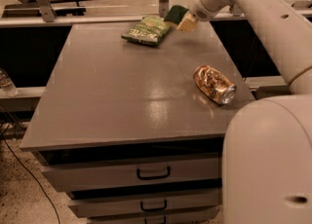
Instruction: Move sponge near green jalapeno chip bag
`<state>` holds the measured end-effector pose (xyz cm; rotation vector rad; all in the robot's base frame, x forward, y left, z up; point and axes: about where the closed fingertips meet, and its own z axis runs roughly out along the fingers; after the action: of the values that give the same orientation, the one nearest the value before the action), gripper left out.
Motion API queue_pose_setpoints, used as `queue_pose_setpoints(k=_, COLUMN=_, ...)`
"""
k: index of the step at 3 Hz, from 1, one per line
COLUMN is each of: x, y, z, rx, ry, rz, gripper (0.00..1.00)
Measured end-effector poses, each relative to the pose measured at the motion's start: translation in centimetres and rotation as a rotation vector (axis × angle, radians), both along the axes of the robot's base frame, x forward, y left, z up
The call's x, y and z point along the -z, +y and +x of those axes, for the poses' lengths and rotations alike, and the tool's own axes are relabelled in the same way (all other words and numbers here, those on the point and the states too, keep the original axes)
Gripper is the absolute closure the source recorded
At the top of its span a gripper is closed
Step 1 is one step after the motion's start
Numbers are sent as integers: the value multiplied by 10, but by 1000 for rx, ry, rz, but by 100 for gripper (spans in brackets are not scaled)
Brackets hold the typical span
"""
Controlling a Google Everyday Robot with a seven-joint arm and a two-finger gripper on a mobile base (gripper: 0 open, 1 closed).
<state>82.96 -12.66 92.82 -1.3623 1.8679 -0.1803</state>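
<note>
The green jalapeno chip bag (146, 29) lies flat at the far middle of the grey table (112, 101). My gripper (186, 19) is at the table's far edge, just right of the bag, on the white arm that reaches in from the right. It is shut on the sponge (176, 12), whose dark green top faces the bag and whose pale yellow foam shows below the wrist. The sponge sits low, close to the bag's right end; I cannot tell whether it touches the table.
A crushed orange-gold soda can (213, 84) lies on the right side of the table. My white arm (268, 164) fills the lower right. Drawers (153, 173) are below the table's front edge. A rail (97, 19) runs behind the table.
</note>
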Motion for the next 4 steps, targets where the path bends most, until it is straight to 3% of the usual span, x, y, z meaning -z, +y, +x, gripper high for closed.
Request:
queue_pose_setpoints(k=1, x=27, y=-9, z=12, rx=11, ry=44, rz=-4, gripper=100)
queue_pose_setpoints(k=2, x=45, y=-12, z=16, rx=13, ry=89, rz=-3, gripper=84)
queue_pose_setpoints(k=4, x=64, y=-8, z=18, rx=5, ry=146, rz=8, gripper=36)
